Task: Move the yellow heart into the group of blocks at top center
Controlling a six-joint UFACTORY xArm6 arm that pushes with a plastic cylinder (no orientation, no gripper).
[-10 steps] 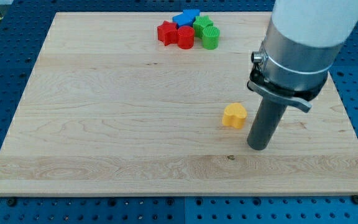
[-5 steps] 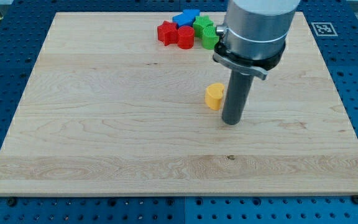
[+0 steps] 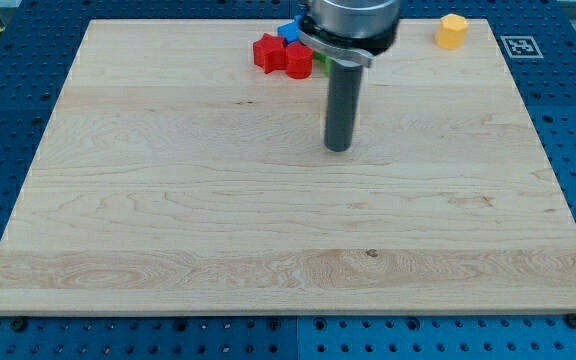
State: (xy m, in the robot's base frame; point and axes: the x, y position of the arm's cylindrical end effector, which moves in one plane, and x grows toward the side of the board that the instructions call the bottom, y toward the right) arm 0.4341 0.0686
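My tip point(image 3: 338, 148) rests on the wooden board point(image 3: 168, 180), a little right of centre and below the group of blocks at the view's top centre. The yellow heart does not show anywhere; my rod and arm may hide it. In the group I see a red star-like block point(image 3: 266, 50), a red round block point(image 3: 297, 60), part of a blue block point(image 3: 289, 30) and a sliver of a green block point(image 3: 320, 63). My arm covers the right side of the group.
A yellow-orange block point(image 3: 452, 30) of unclear shape stands alone at the board's top right corner. A black-and-white marker tag point(image 3: 520, 45) lies just off the board's right edge, on the blue perforated table.
My arm and tip moved up and to the left, pushing the yellow heart that way. The heart showed beside the rod before and is out of sight now. The top-right yellow-orange block became uncovered.
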